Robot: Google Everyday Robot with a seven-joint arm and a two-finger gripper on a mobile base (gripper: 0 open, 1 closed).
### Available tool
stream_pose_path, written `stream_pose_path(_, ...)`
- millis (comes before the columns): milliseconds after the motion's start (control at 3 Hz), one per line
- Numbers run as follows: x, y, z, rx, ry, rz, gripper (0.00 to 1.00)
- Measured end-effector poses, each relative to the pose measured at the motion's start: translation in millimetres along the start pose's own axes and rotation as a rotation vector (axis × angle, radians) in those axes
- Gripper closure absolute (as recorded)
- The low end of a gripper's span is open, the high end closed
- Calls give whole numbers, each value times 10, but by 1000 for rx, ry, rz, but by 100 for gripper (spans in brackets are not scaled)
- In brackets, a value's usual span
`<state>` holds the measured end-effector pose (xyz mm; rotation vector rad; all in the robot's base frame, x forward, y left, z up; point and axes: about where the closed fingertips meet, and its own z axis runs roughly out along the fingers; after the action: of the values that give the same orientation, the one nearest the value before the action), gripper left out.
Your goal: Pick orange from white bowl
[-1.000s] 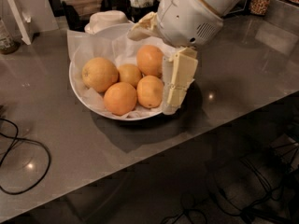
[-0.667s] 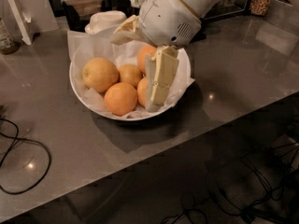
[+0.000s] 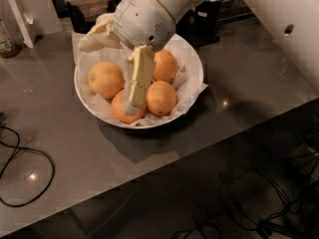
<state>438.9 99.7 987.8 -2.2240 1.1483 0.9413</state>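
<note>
The white bowl [image 3: 197,76], lined with crinkled white paper, stands on the grey counter and holds several oranges. The orange [image 3: 105,78], the largest and palest, lies at the bowl's left side. My gripper [image 3: 107,76] hangs over the bowl from the white wrist and is open. One cream finger [image 3: 138,78] points down over the bowl's middle, its tip at a deeper orange one [image 3: 119,111] at the front. The other finger [image 3: 97,38] points left above the bowl's back rim. The pale orange lies between the two fingers, untouched as far as I can see.
Two more deep-orange oranges [image 3: 161,97] lie on the bowl's right side. A black cable [image 3: 22,176] loops on the counter at front left. A white stand [image 3: 19,15] and a black box [image 3: 203,23] stand at the back. The counter's front edge runs diagonally at lower right.
My gripper has moved left across the bowl, from its right rim to over the middle. The downward finger now covers the centre orange. The oranges have not moved.
</note>
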Motion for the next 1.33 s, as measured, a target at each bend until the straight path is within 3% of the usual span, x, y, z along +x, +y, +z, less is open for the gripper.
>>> stream_pose_path(667, -233, -382, 189, -15, -52, -88, 0)
stream_pose_path(1000, -232, -382, 188, -15, -52, -87, 0)
stream_pose_path(1333, -154, -436, 158, 26, -65, -81, 0)
